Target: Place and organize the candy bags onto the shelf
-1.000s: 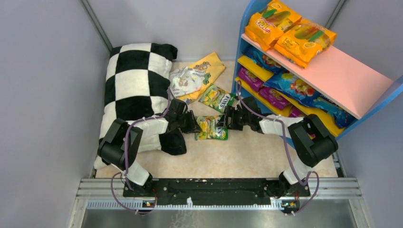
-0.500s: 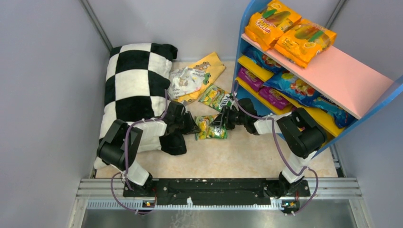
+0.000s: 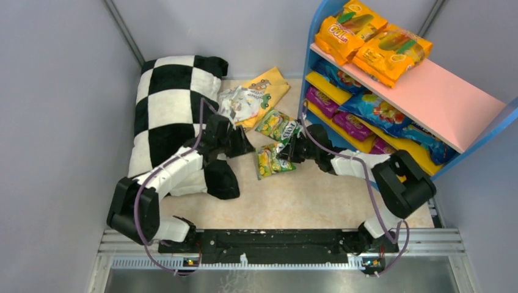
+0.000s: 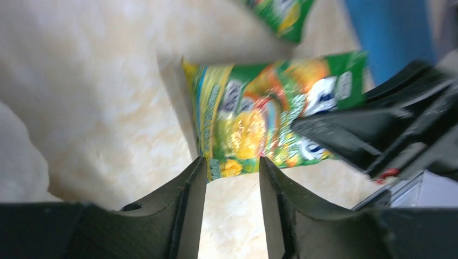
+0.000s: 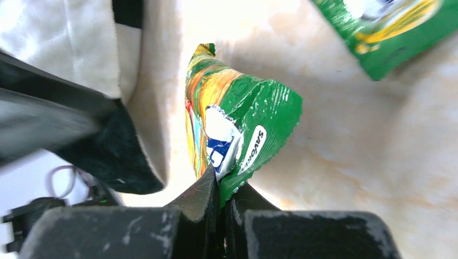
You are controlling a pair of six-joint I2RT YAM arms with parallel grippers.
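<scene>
A green candy bag (image 3: pixel 273 160) lies tilted on the beige floor between both arms. My right gripper (image 3: pixel 288 152) is shut on its right edge; the right wrist view shows the jaws (image 5: pixel 222 186) pinching the crinkled green bag (image 5: pixel 243 118). My left gripper (image 3: pixel 249 149) stands open just left of the bag. In the left wrist view its fingertips (image 4: pixel 232 162) frame the bag's corner (image 4: pixel 254 124) with nothing between them. A second green bag (image 3: pixel 278 125) lies further back. The shelf (image 3: pixel 440 104) on the right holds orange bags (image 3: pixel 372 39) on its pink top, with blue (image 3: pixel 375 110) and purple bags (image 3: pixel 351 125) lower down.
A black-and-white checkered pillow (image 3: pixel 174 116) fills the left side, under my left arm. A yellow packet and a white packet (image 3: pixel 250 97) lie at the back by the wall. The shelf's blue side post (image 3: pixel 305 91) stands close behind my right gripper.
My right gripper reached in and shut on the green bag's right edge. My left gripper opened and drew back up-left off the bag. The bag turned and shifted slightly.
</scene>
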